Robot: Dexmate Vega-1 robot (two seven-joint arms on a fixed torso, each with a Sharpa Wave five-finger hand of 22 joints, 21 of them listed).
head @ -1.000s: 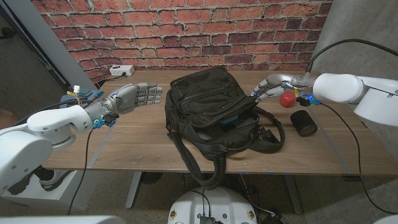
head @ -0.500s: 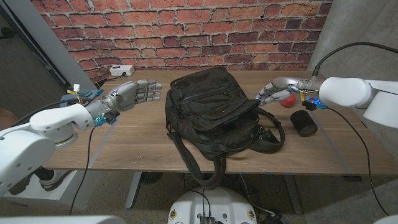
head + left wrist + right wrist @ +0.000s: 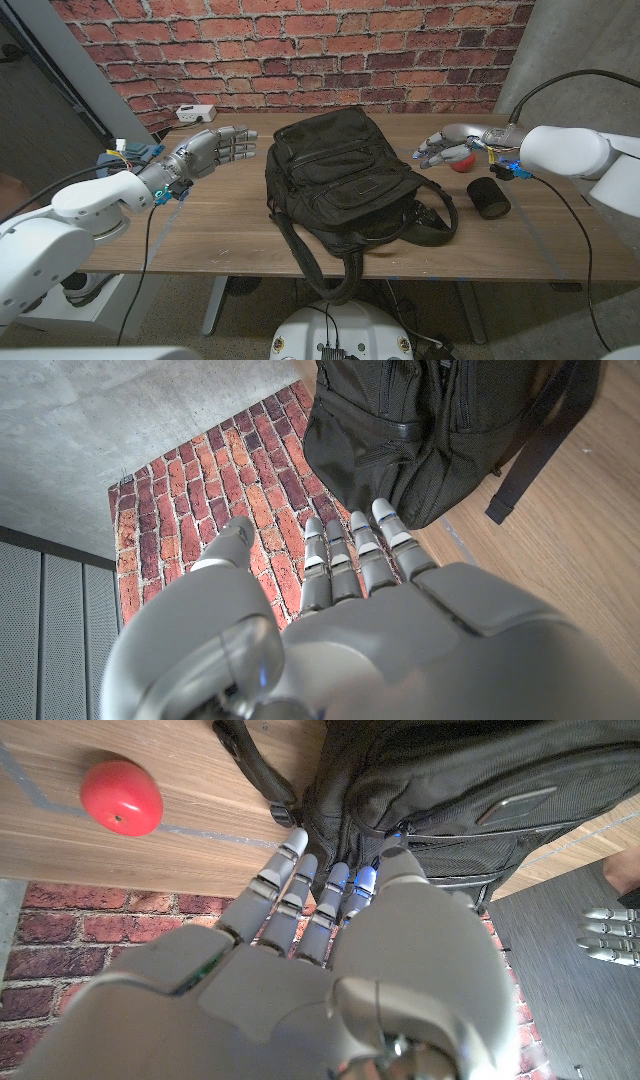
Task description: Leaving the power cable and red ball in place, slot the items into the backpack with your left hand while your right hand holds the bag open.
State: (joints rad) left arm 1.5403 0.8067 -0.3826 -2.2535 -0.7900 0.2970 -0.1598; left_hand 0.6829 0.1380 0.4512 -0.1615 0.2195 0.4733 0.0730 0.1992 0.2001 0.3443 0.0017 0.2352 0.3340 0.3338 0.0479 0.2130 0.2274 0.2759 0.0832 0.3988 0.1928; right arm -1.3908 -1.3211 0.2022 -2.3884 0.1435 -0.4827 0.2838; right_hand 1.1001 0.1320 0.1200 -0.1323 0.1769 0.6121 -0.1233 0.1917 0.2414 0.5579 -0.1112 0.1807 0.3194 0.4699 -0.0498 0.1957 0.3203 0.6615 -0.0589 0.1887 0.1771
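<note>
When starting from the near edge: backpack [image 3: 345,185] straps looped and dangling off the front of the table [image 3: 230,235], so not much spare room on that side.

Just past that, over on the right, a black cylinder [image 3: 490,197] lying on bare wood, just beside the bag's strap loop. Probably the thing to pack, going by the task. Awkward bit: sits on the right hand's side, well apart from the left hand [image 3: 215,150], with the whole bag in between. Most likely means a reach across or around the bag. Plenty of open wood left of the bag for that swing, less on the right.

Bag lying mid-table, long axis running roughly near to far and tilted a little. Mouth looks flopped mostly closed, so no clear slot to drop anything into yet. Can't see inside.

Left hand hovering off the bag's left side, fingers stretched out fairly straight and a bit apart, pointing at the bag, holding nothing.

Right hand [image 3: 445,148] up by the bag's far right corner, fingers loosely curved, gripping nothing, tips just beside the fabric. Can't tell about actual contact. Needs a proper hold on the opening first, by the look of it.

Red ball [image 3: 462,162] tucked right beside that hand on its far side, so easy to bump.

Farthest back, white power cable [image 3: 193,113] block at the far left edge, well clear of both hands.
</note>
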